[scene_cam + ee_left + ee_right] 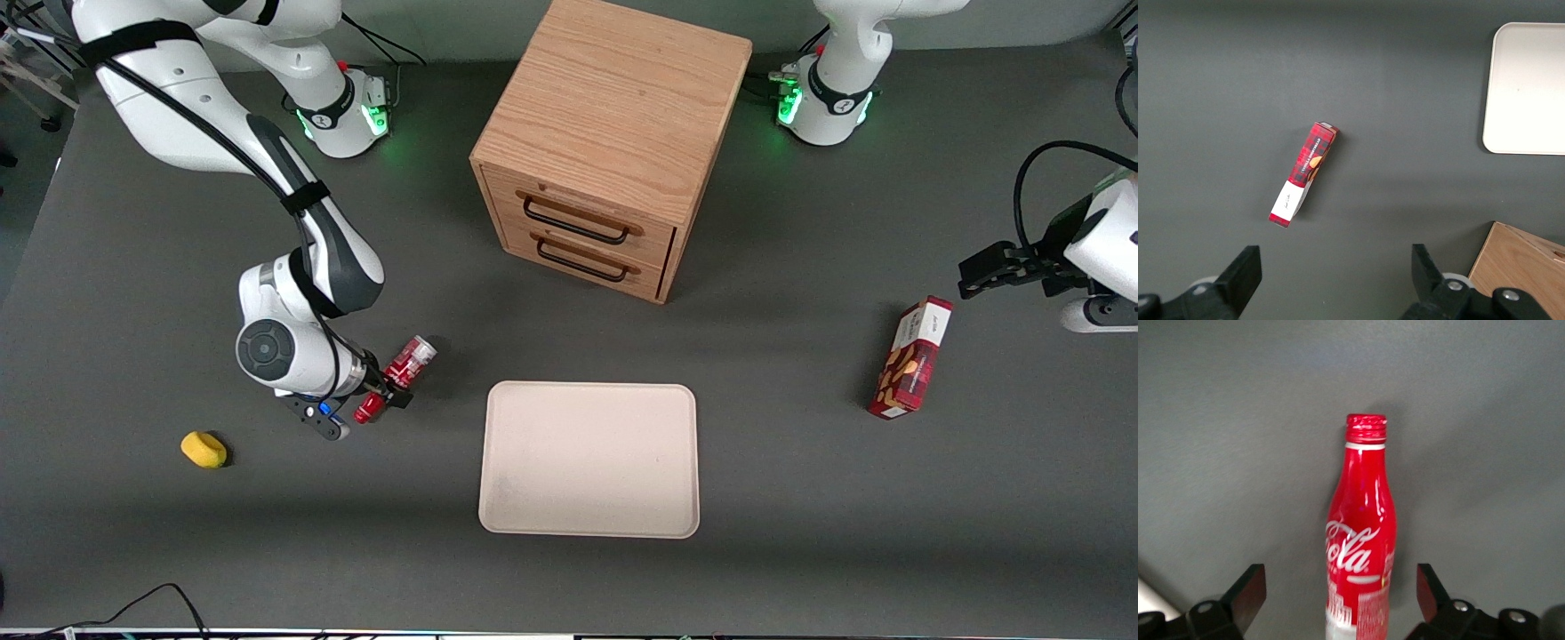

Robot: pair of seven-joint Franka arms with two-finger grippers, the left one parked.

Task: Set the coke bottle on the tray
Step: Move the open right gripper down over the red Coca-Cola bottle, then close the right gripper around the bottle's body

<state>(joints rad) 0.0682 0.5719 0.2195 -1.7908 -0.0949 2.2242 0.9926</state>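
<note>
The coke bottle (pixel 397 376) lies flat on the table beside the tray (pixel 589 460), toward the working arm's end. The gripper (pixel 378 400) hovers above it with fingers spread wide, not pressing it. A yellow object (pixel 204 449) lies farther from the tray.

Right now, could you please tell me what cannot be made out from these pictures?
- Front view: the end effector, open over the coke bottle, hides the bottle's middle.
- Right wrist view: the bottle's base is cut off by the picture's edge.
- Left wrist view: the tray is cut off by the edge.
- Front view: the snack box print is too small to read.
</note>
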